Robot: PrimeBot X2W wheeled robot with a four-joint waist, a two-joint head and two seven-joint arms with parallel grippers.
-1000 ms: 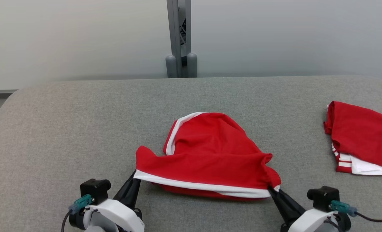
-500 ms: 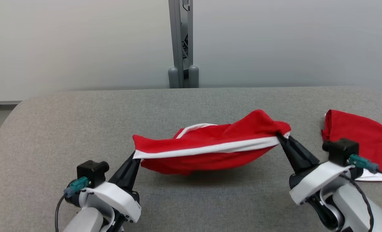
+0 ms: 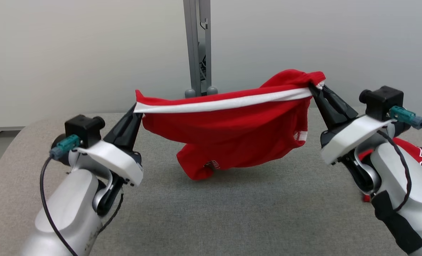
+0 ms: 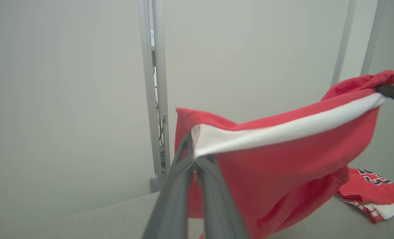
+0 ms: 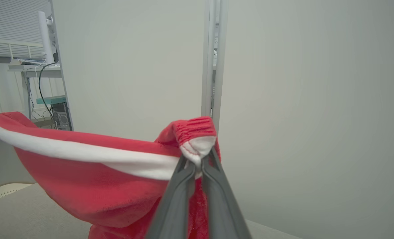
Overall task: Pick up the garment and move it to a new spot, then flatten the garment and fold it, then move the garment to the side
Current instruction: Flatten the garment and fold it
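1. The red garment (image 3: 232, 142) with a white band hangs mid-frame in the head view, above the grey counter (image 3: 232, 220).
2. Left jaws pinch its left corner.
3. Right jaws pinch its right corner, higher in frame.

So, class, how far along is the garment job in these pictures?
Done: the garment is picked up, hanging over the table. In hand: the left tool and right tool, both shut, pinch the ends of its white band, holding it up. Left: setting it down somewhere new, flattening, folding, moving it aside.
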